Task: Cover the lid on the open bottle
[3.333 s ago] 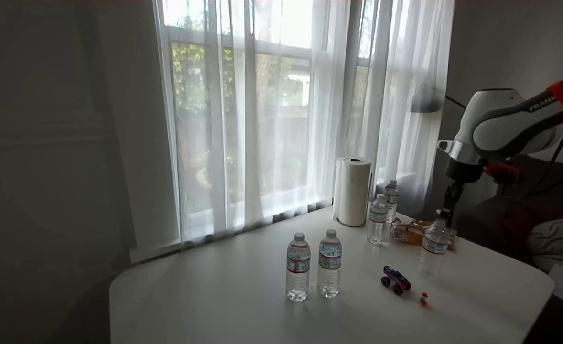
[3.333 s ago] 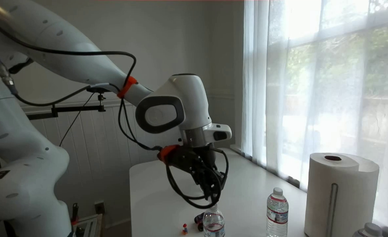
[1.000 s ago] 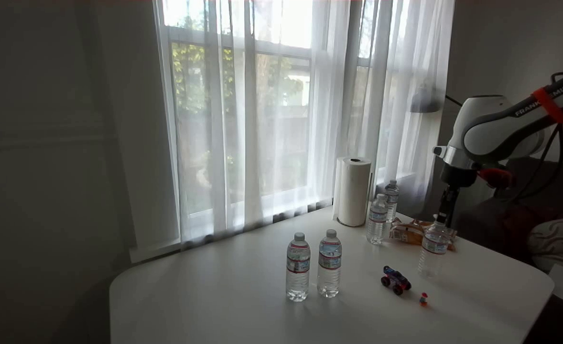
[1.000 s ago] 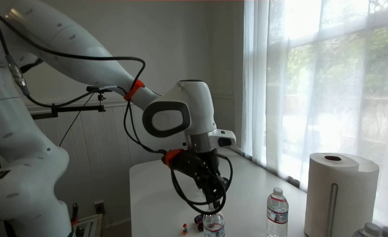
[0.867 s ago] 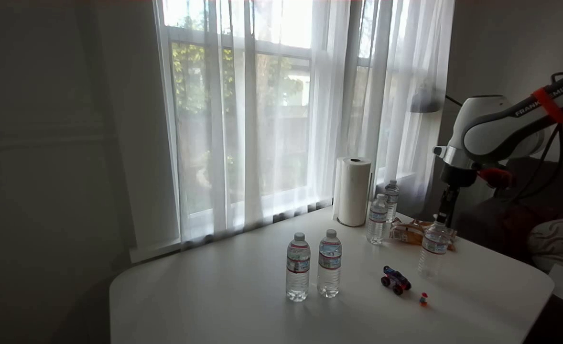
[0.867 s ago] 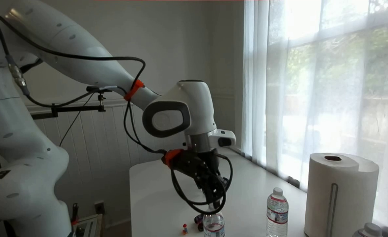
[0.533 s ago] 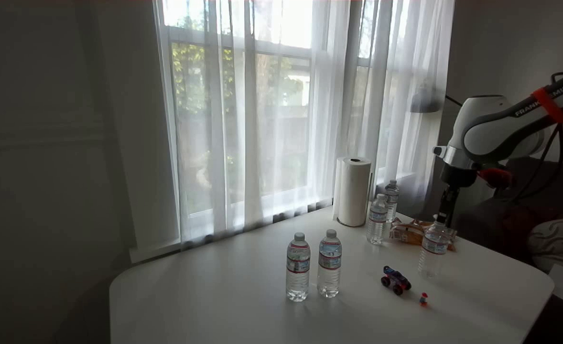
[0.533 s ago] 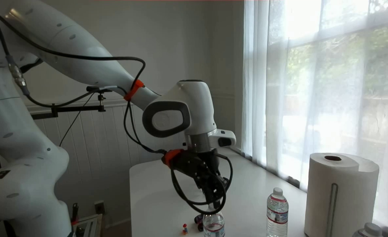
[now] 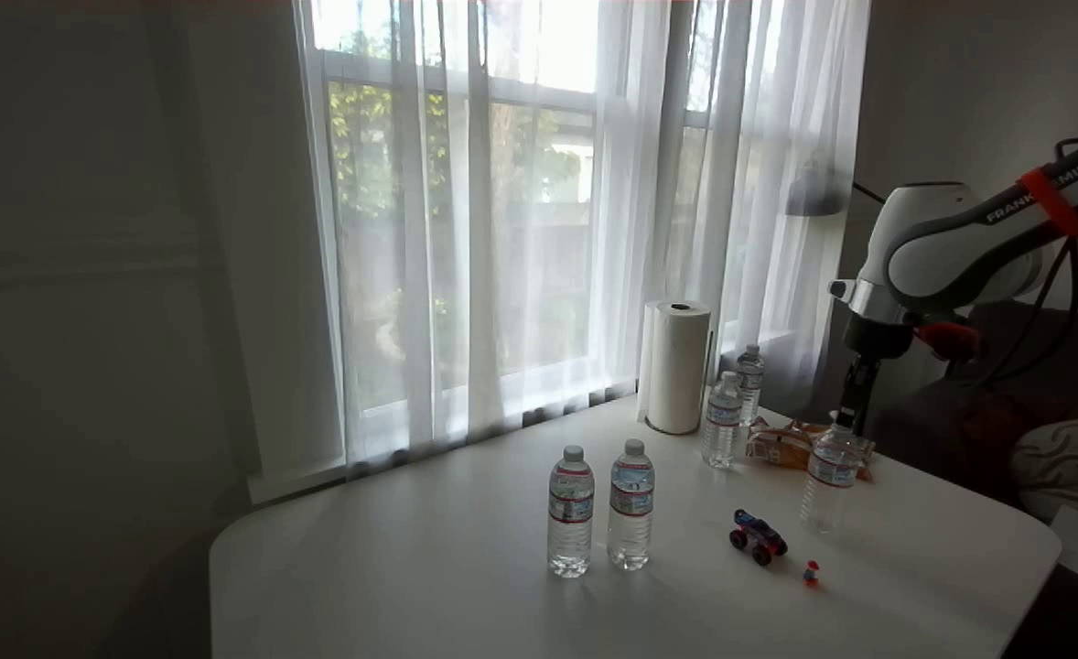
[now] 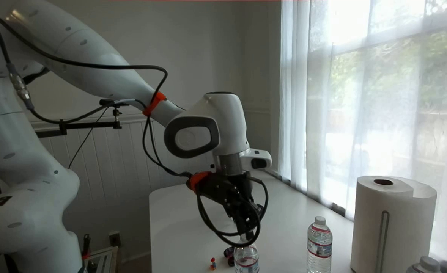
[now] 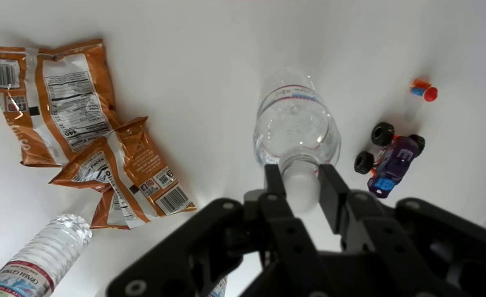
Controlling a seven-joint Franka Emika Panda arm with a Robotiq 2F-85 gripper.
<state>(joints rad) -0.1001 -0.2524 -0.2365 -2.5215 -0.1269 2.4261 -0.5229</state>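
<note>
The open bottle [image 11: 296, 128] is clear plastic with a red-edged label and stands upright on the white table; it also shows in both exterior views [image 9: 829, 490] [image 10: 246, 259]. My gripper [image 11: 300, 175] points down at its neck, with both black fingers against the sides of a white lid [image 11: 302, 189]. The lid is at the bottle's mouth; I cannot tell whether it sits on the threads. In an exterior view the gripper [image 9: 854, 416] is right above the bottle top. In an exterior view, a black cable loop hides part of the gripper [image 10: 248, 232] and the bottle neck.
A toy truck [image 11: 393, 163] and a small figure [image 11: 423, 90] lie close to the bottle. Orange snack bags [image 11: 123, 177] lie on its other side. Capped bottles [image 9: 571, 513] [image 9: 631, 503] [image 9: 723, 421] and a paper towel roll [image 9: 678, 366] stand on the table [image 9: 393, 567].
Since about three seconds ago, the arm has come down and shifted slightly, bringing the lid down to the bottle's mouth. Over the last second nothing has visibly moved.
</note>
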